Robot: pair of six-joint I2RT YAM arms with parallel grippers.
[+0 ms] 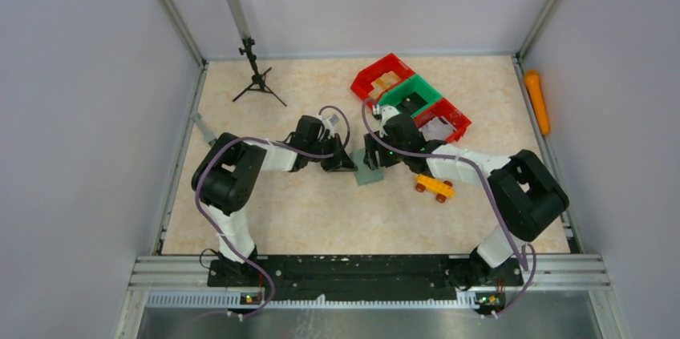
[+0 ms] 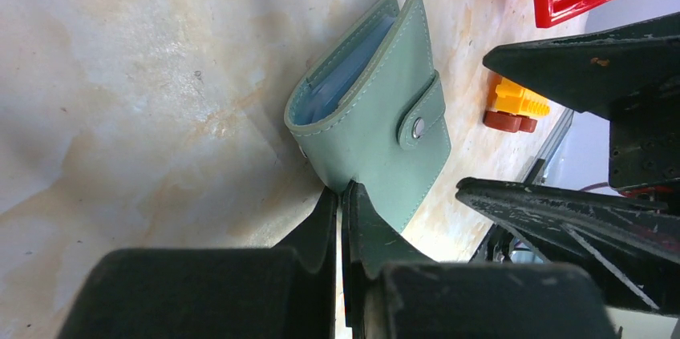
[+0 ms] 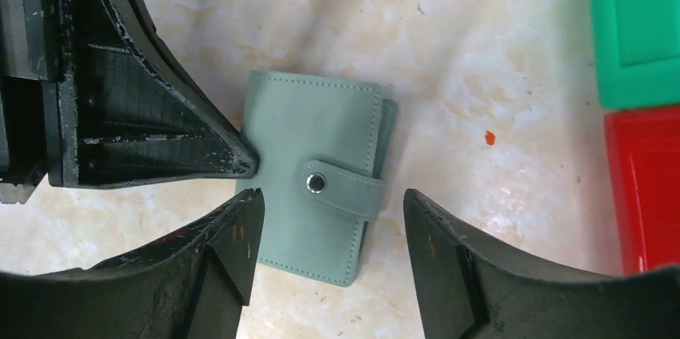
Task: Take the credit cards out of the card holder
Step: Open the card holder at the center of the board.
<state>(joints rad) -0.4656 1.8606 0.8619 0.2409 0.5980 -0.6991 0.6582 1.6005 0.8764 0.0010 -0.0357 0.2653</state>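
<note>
Jaws of the left gripper (image 2: 342, 199) are clenched, their tip touching one edge of the holder (image 2: 365, 115). We see the right gripper (image 3: 329, 203) released, one jaw on each side of the snapped tab (image 3: 341, 188). The holder lies closed, mid-table (image 1: 321, 219); car (image 1: 434, 187) near, bins (image 1: 410, 97) farther.

The left arm (image 1: 240, 169) and right arm (image 1: 481, 169) are extended from the near edge of the table (image 1: 321, 223) toward its middle, grippers nearly tip to tip. The left gripper (image 2: 340, 199) is closed, fingers pressed together; the right gripper (image 3: 330, 223) is spread wide.
</note>
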